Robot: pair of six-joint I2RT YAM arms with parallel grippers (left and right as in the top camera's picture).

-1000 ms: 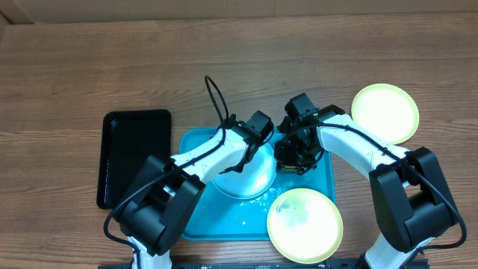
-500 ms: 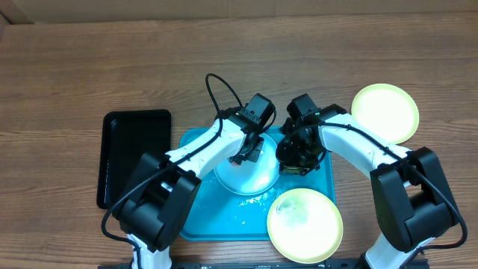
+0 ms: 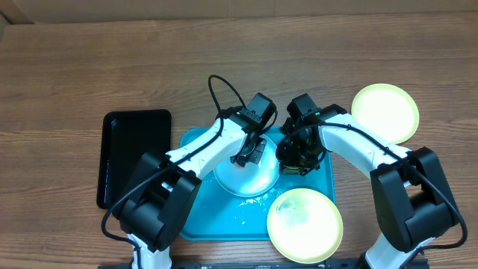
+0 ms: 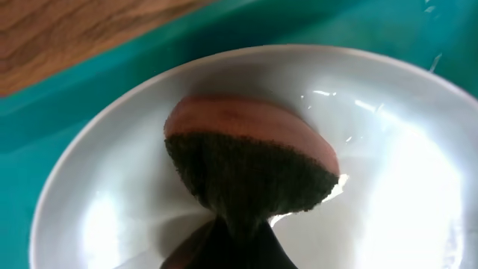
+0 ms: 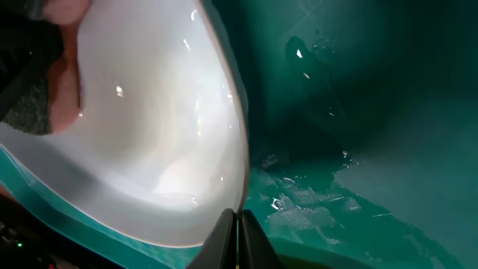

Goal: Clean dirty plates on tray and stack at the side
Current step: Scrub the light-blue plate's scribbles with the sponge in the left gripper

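Overhead, left gripper (image 3: 249, 153) tilted down, clamping sponge (image 4: 246, 164) on blue plate (image 3: 243, 181), right gripper (image 5: 235, 222) low, pinching its rim.

Readable text: none in any view.
tray (image 3: 200, 218): no lettering or number can be made out.
light blue plate (image 3: 240, 179): no print legible.
yellow-green plate on the surface (image 3: 385, 112): no print legible.
yellow-green plate at the tray's near edge (image 3: 305, 224): no print legible.
sponge (image 4: 246, 168): no brand legible.
black tray (image 3: 134, 157): no label legible.
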